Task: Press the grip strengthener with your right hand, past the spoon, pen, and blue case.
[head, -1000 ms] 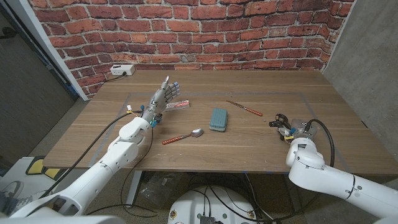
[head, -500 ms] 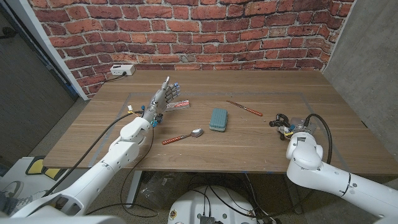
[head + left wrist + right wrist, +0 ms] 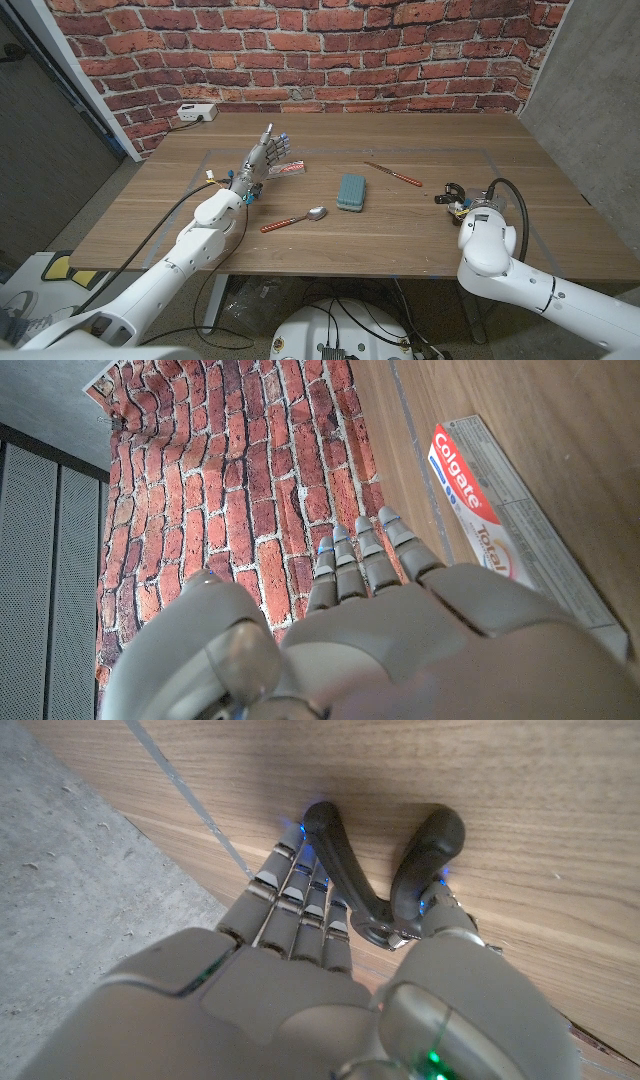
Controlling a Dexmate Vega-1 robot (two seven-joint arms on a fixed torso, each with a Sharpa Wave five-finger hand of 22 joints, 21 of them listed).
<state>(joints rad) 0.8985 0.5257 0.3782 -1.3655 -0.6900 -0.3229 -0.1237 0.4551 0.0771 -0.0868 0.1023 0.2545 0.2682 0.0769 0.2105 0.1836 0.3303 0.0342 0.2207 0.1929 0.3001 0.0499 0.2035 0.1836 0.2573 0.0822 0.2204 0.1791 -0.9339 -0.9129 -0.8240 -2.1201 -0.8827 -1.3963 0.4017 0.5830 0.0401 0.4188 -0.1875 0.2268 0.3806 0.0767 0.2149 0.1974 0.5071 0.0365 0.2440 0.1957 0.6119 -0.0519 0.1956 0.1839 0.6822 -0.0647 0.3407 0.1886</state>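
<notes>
Right robot hand (image 3: 330,990) grips the grip strengthener (image 3: 385,870), fingers (image 3: 300,905) on one black handle, thumb on the other; it sits at the right side of the surface (image 3: 420,225), well past the pen (image 3: 393,174), blue case (image 3: 351,192) and spoon (image 3: 294,219). Left robot hand (image 3: 262,158) is raised, fingers apart, holding nothing, just beside the toothpaste box (image 3: 500,520).
</notes>
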